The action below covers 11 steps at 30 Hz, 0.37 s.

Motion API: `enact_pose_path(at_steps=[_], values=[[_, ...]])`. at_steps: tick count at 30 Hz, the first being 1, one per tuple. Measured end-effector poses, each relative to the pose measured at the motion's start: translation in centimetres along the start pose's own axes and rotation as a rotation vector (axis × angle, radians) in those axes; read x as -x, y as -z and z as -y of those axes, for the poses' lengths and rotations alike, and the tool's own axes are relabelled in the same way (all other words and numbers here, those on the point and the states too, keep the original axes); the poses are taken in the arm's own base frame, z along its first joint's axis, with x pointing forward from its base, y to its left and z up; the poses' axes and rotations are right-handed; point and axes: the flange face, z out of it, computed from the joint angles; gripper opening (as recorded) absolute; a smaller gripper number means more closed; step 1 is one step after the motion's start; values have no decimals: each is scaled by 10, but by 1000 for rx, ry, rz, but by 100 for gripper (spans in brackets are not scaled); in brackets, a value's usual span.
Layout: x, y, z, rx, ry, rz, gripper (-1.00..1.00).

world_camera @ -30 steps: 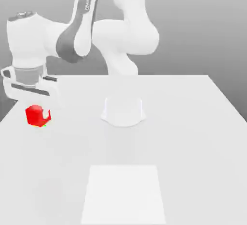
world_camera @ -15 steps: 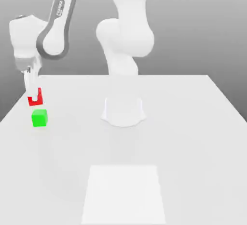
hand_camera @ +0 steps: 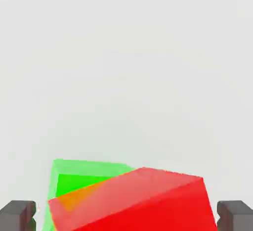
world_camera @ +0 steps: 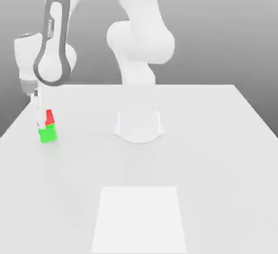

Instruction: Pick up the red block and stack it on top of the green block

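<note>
Here is the white Panda arm (world_camera: 136,35) bent over toward the exterior view's left, its hand hanging above the far-left part of the white table (world_camera: 217,155). The gripper (world_camera: 42,118) points down right at the two cubes. In the hand view the two dark fingertips (hand_camera: 18,214) stand wide, one on each side of the red block (hand_camera: 148,200), with a clear gap of table showing between the left pad and the cube's faces and almost none at the right pad. So the jaws are spread open and nothing is clamped.

The red block (world_camera: 49,117) sits on top of the green block (world_camera: 48,134), touching it, and the pair stands on the table near the exterior view's left edge. A pale finger of the gripper covers part of the red cube's side in the exterior view, so only a sliver of red shows there above the green. From the hand view, the red cube is not square to the green one: it is twisted on it and looks tilted, one corner raised, and a corner of green peeks out from under it. Where the two overlap in that view, the colour reads orange.

Well apart from the stack, toward the middle of the table, the robot's round white base (world_camera: 138,125) stands. Nearer the camera lies a flat, brighter white rectangular patch (world_camera: 139,217) on the tabletop, with nothing on it. Behind everything is a plain grey backdrop (world_camera: 228,24).
</note>
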Motion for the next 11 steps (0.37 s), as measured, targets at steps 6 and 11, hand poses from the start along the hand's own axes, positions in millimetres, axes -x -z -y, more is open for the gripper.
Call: enact_pose_path(at_steps=[6, 11], values=[[0, 30, 3, -4, 7, -1, 100], [2, 53, 2, 2, 10, 0, 100]])
